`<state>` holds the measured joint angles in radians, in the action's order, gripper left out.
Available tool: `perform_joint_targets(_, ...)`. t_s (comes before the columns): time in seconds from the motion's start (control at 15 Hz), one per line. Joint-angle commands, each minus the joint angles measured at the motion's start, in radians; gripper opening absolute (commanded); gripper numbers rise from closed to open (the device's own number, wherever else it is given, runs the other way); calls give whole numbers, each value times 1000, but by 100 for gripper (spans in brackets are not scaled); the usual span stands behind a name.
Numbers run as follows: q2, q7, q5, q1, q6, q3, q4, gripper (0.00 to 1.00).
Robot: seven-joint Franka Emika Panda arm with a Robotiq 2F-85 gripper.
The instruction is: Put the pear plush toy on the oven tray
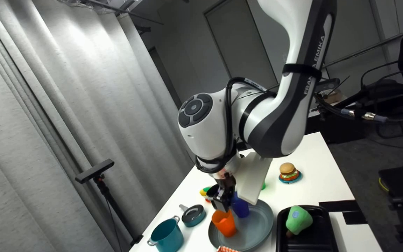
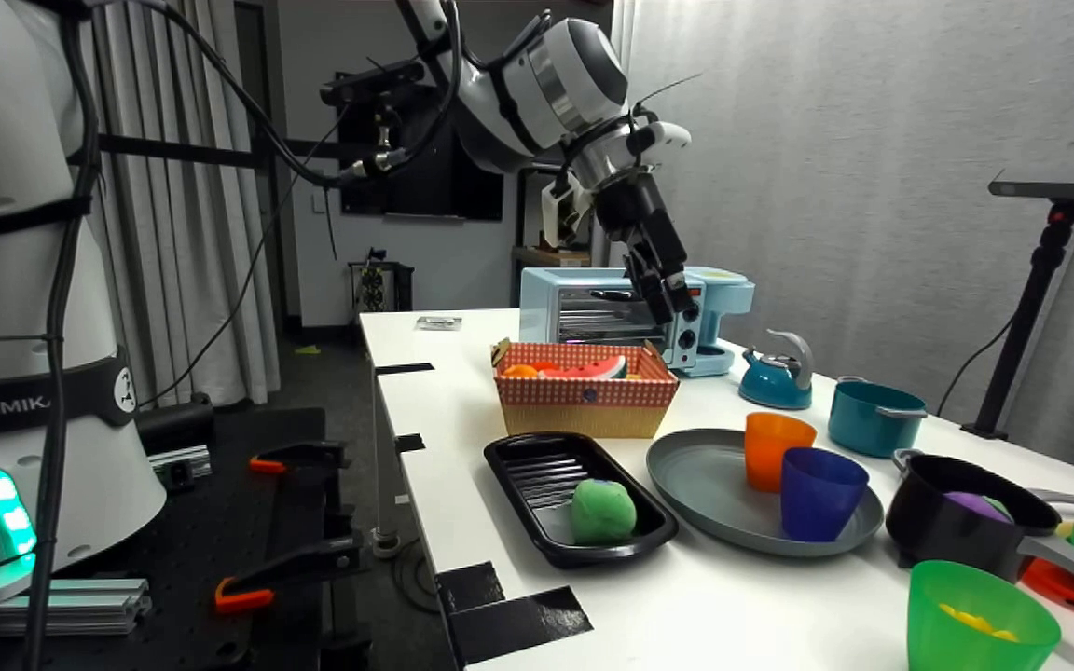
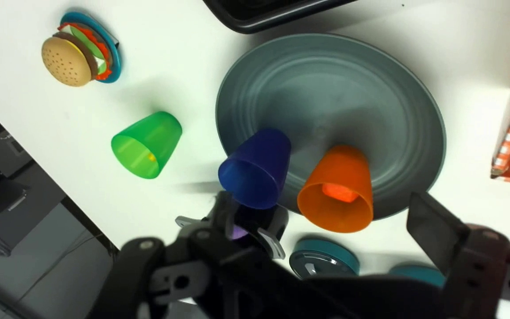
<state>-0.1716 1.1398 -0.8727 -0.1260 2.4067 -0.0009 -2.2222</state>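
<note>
Well, the wrist view crops your tray [image 3: 277,18], but both exterior views show the pear [image 2: 604,513] resting in it; your gripper [image 3: 321,212] hangs tilted over the table [image 2: 686,606], jaws wide apart, holding nothing.

White table [image 2: 714,606], oven tray [image 2: 546,471], plate [image 2: 709,485], basket [image 2: 584,419] atop

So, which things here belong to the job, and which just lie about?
The job:
bright-green rounded plush pear toy
flat black rectangular oven tray beneath it

Lying about, among others:
round grey plate
tapered orange plastic cup
tapered dark-blue plastic cup
translucent green plastic cup
red-checked rectangular basket
</note>
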Motion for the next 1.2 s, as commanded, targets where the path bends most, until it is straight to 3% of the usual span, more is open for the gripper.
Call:
perform_joint_targets(0.0, 57, 31, 12, 40, 63, -13, -75, 100)
perform_joint_targets(0.33, 81, 53, 10, 69, 96, -30, -110, 100)
perform_joint_targets(0.4, 38, 27, 3, 60, 65, -21, -67, 100)
perform_joint_targets(1.13, 35, 26, 3, 60, 66, -20, -68, 100)
